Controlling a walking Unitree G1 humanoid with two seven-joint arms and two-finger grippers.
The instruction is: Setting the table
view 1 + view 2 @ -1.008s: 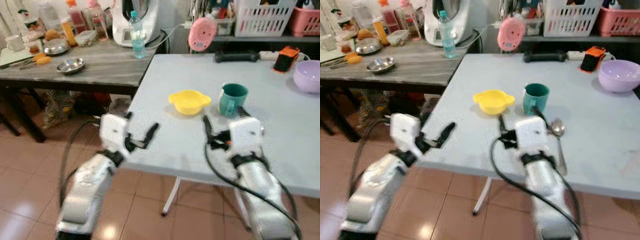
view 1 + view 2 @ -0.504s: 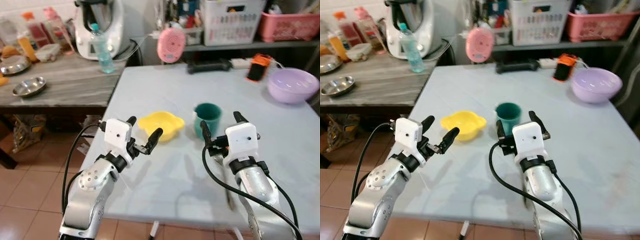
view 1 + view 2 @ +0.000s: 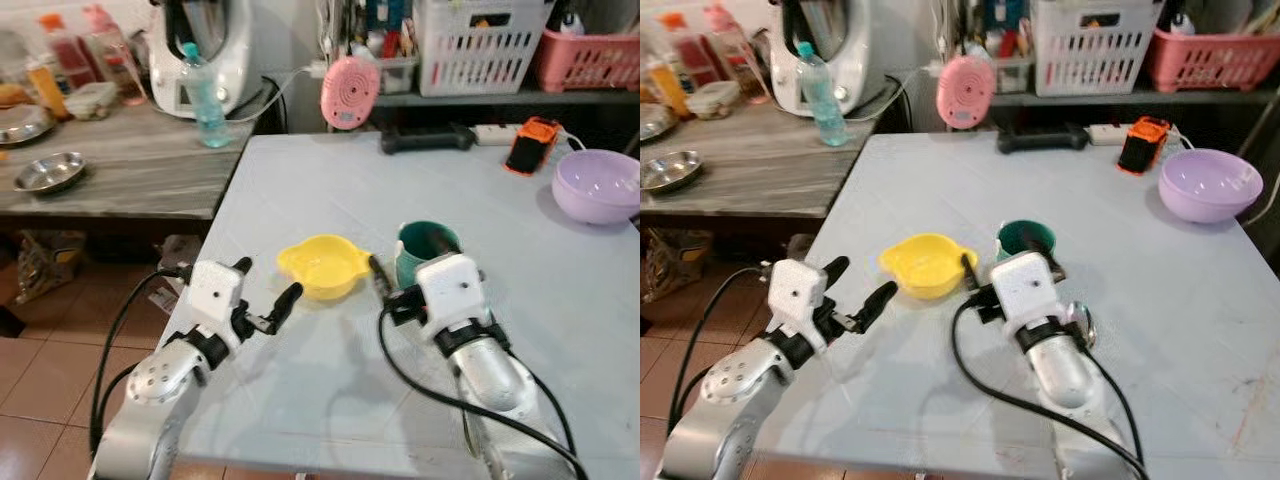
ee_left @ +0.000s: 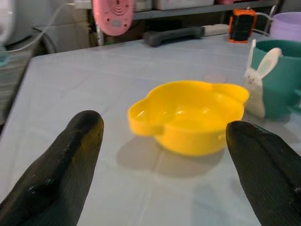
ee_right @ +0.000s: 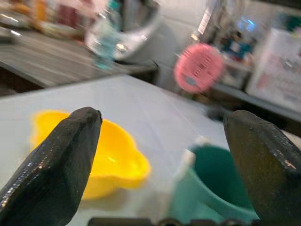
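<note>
Head views: both arms have advanced over the tabletop (image 3: 330, 180) toward yellow bowl (image 3: 322, 265) and green cup (image 3: 1025, 240); left wrist view: left gripper (image 4: 164, 155) released, bowl centred; right wrist view: right gripper (image 5: 160, 155) released, pickup imminent.

Yellow bowl (image 3: 322, 265) upright, empty, beside green cup (image 3: 426, 247); spoon (image 3: 1078, 322) near.
</note>
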